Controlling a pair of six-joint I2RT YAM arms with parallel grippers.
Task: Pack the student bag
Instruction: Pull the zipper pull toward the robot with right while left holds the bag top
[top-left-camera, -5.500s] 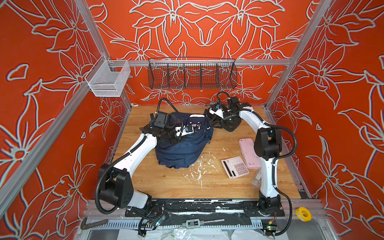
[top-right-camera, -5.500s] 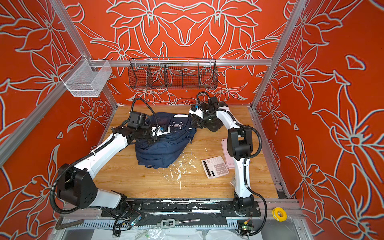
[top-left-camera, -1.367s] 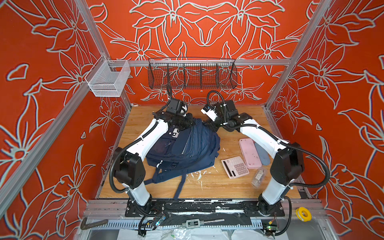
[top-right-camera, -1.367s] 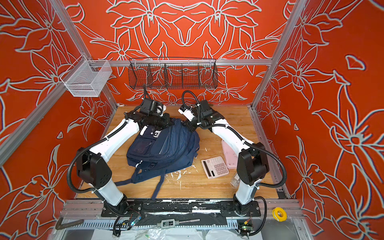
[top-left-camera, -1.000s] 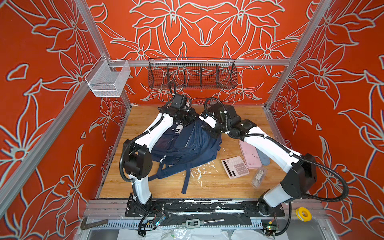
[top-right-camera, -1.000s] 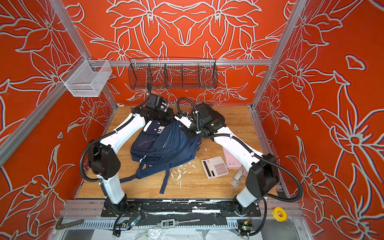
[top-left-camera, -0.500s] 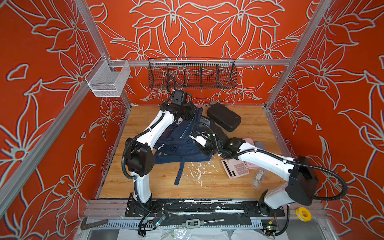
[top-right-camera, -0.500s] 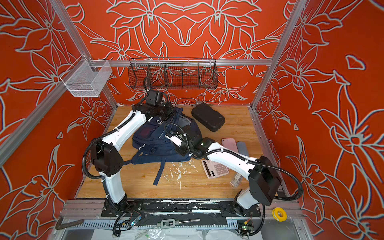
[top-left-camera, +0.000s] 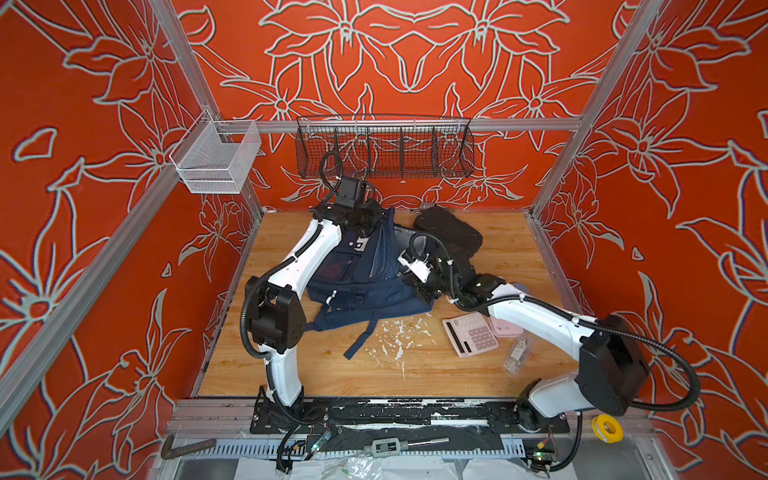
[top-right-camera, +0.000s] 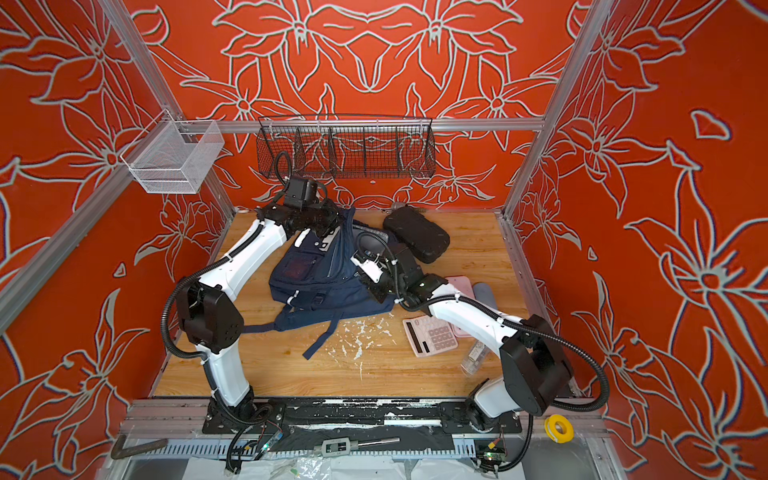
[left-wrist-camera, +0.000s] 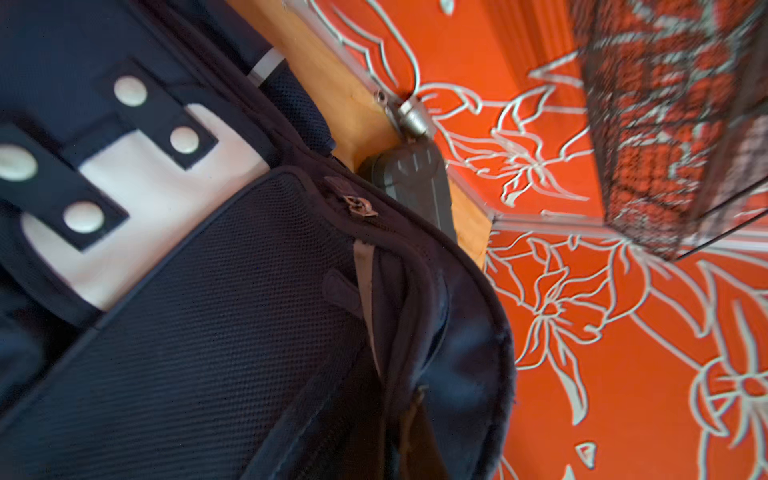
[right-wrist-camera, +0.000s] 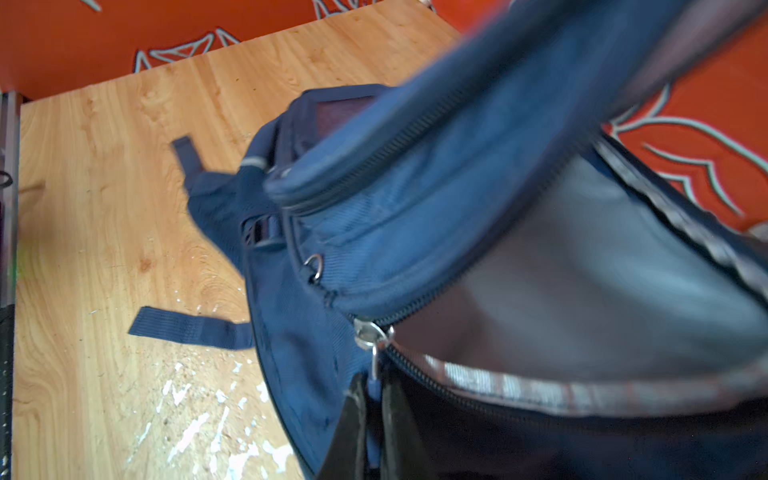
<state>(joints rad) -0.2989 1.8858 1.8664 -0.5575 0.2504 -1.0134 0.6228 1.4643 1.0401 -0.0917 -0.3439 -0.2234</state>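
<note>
Sits early in the packing, with the student bag (top-left-camera: 365, 274) on the table (top-left-camera: 332, 374) toward the back, left gripper (top-left-camera: 371, 227) pinched shut on its raised top, right gripper (right-wrist-camera: 372, 384) nipping the zipper pull (right-wrist-camera: 371, 336) of the gaping grey-lined main compartment, and calculator (top-left-camera: 469, 334), pink case (top-left-camera: 508, 329) and black case (top-left-camera: 451, 232) lying outside, apparently yet to go in.

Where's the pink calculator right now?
In both top views the calculator lies on the table, right of the backpack, beside a pink case.
</note>
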